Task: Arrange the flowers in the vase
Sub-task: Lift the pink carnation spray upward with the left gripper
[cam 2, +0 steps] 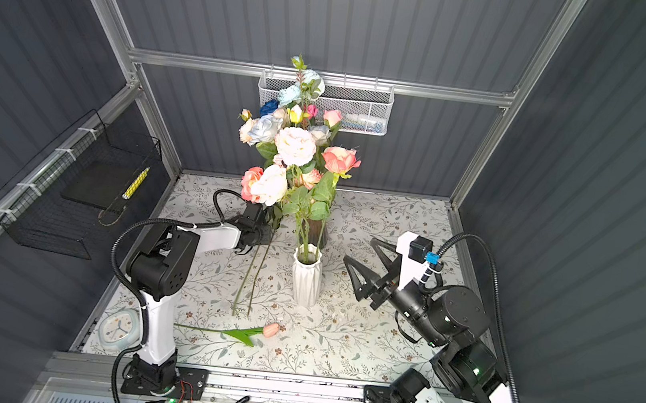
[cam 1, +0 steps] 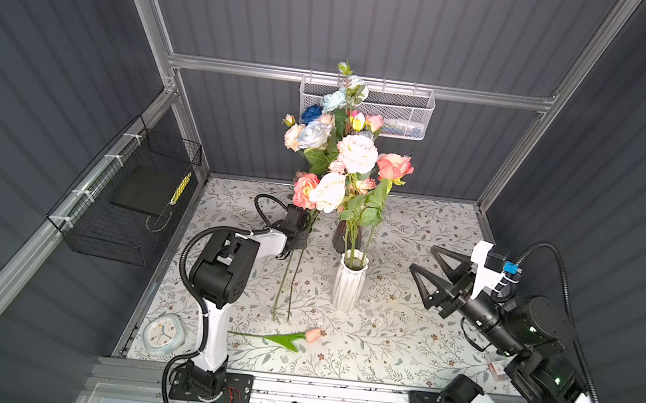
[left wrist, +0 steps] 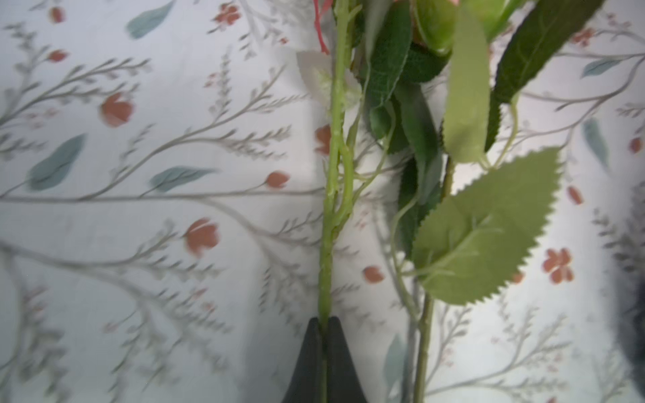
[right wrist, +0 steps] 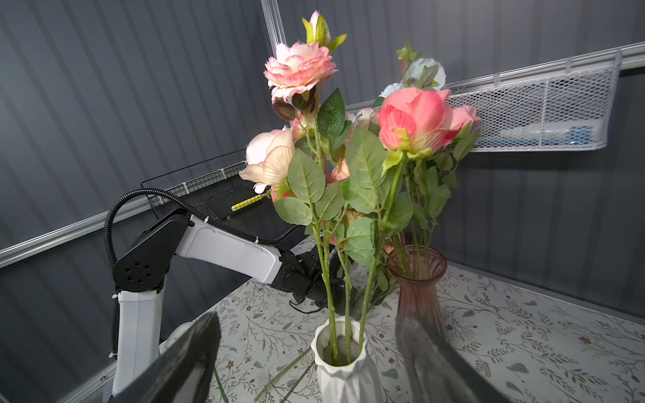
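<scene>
A white ribbed vase (cam 1: 349, 285) (cam 2: 306, 280) (right wrist: 343, 377) stands mid-table with three green stems in it, topped by a pink rose (right wrist: 415, 120). Behind it a dark glass vase (right wrist: 417, 289) (cam 2: 315, 231) holds a tall bunch of flowers (cam 1: 334, 128). My left gripper (cam 1: 298, 233) (left wrist: 324, 321), left of the white vase, is shut on a green flower stem (left wrist: 330, 209). A second leafy stem (left wrist: 424, 335) runs beside it, outside the jaws. Pink and cream heads (cam 1: 320, 191) rise above this gripper. My right gripper (cam 1: 423, 259) (cam 2: 359, 249) (right wrist: 309, 319) hangs open and empty, right of the white vase.
A pink tulip (cam 1: 313, 334) (cam 2: 271, 329) lies on the floral tablecloth near the front. A small clock (cam 1: 162, 333) sits at the front left corner. A black wire basket (cam 1: 125, 195) hangs on the left wall and a white mesh basket (cam 1: 403, 112) on the back rail.
</scene>
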Motion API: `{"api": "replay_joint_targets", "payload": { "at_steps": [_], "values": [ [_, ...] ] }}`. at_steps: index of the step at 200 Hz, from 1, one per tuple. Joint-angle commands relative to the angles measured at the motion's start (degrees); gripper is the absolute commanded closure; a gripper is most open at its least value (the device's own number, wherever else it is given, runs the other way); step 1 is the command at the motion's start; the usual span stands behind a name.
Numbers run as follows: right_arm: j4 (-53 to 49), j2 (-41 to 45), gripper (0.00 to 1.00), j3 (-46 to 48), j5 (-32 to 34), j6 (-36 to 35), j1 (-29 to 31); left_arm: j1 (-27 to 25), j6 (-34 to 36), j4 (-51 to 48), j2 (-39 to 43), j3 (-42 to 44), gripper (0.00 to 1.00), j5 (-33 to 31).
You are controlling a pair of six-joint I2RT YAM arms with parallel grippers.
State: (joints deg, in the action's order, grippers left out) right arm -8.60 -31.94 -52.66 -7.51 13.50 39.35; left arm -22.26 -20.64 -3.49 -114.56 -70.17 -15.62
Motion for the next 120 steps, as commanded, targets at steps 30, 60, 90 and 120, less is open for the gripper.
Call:
{"api": "replay_joint_targets", "payload": {
  "at_steps": [30, 60, 90, 120],
  "values": [
    [0.25, 1.62, 0.17, -0.07, -0.23, -0.01, -0.23, 0.15, -2.02, 2.97, 12.15, 5.74, 1.00, -9.39],
    [0.25, 2.29, 0.17, -0.32, -0.23, 0.04, -0.19, 1.02, -3.46, 3.03, 18.98, 9.04, 1.00, -12.54],
    [0.49, 2.72, 0.17, -0.60, -0.64, 0.45, -0.23, 1.84, -4.66, 3.05, 27.80, 13.12, 1.00, -14.91],
    [0.64, 2.77, 0.17, -1.01, -1.05, 0.85, -0.24, 1.79, -4.38, 1.50, 38.91, 15.53, 1.00, -16.02]
  ]
}}
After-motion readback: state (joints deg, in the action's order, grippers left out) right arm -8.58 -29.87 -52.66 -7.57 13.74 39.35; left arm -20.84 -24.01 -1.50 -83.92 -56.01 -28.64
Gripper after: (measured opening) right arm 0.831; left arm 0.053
